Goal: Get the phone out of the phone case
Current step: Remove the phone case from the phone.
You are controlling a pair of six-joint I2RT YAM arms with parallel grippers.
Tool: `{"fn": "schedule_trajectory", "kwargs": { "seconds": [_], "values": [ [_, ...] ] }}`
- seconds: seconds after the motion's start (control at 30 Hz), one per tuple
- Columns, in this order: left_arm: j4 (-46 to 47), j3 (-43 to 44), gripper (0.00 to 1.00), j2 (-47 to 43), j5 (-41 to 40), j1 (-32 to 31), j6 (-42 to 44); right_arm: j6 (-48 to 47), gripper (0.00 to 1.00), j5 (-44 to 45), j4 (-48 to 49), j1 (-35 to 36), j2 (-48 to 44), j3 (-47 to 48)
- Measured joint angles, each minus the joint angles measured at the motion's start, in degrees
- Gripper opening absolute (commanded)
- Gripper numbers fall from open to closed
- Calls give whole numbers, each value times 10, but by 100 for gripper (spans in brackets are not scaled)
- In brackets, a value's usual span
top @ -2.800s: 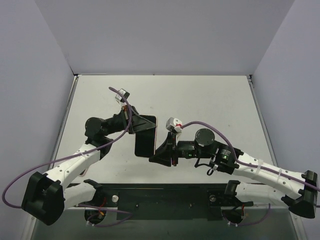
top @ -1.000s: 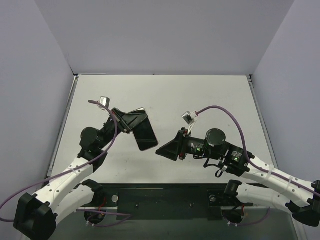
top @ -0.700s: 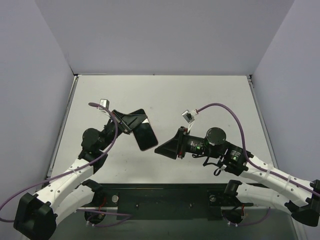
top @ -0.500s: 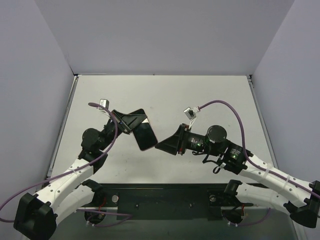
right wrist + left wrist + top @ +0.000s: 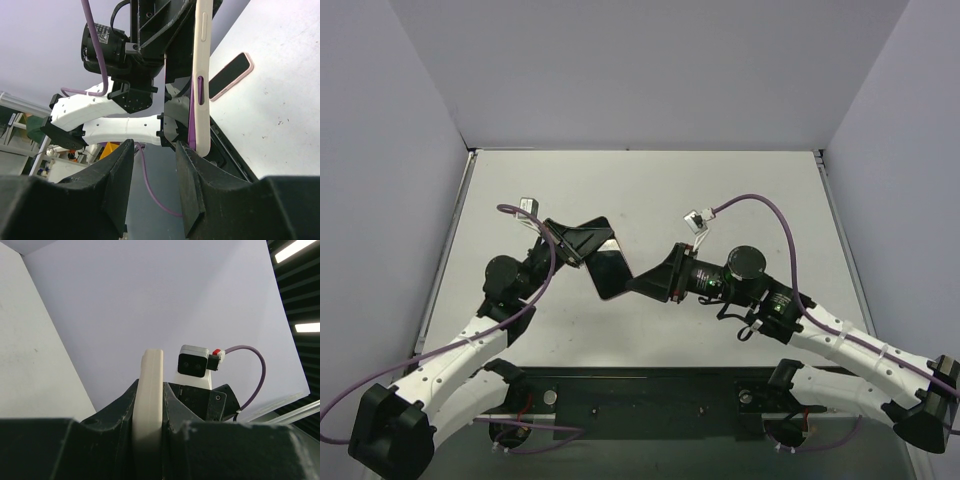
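The left claw (image 5: 588, 243) is clamped tight on the black phone in its pale pink case (image 5: 607, 272), holding it up above the white table (image 5: 720, 190). The right claw (image 5: 636, 286) has its 2 fingers (image 5: 117, 185) spread apart. The phone's thin edge is just beside 1 of them, not between them.

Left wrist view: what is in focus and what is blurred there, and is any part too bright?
Left wrist view: the phone and the left gripper's fingers, close to the lens, are blurred; the camera on the other arm behind them is sharp; the lamps at the top right are overexposed. Top view: sharp and evenly lit, with no glare on the table.
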Motion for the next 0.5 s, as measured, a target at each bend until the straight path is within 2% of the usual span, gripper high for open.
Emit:
{"fn": "schedule_trajectory", "kwargs": {
  "seconds": [0.5],
  "values": [
    [9,0,0,0,4,11,-12,-4,35,-3,-4,-3,-12,-18]
  ]
}}
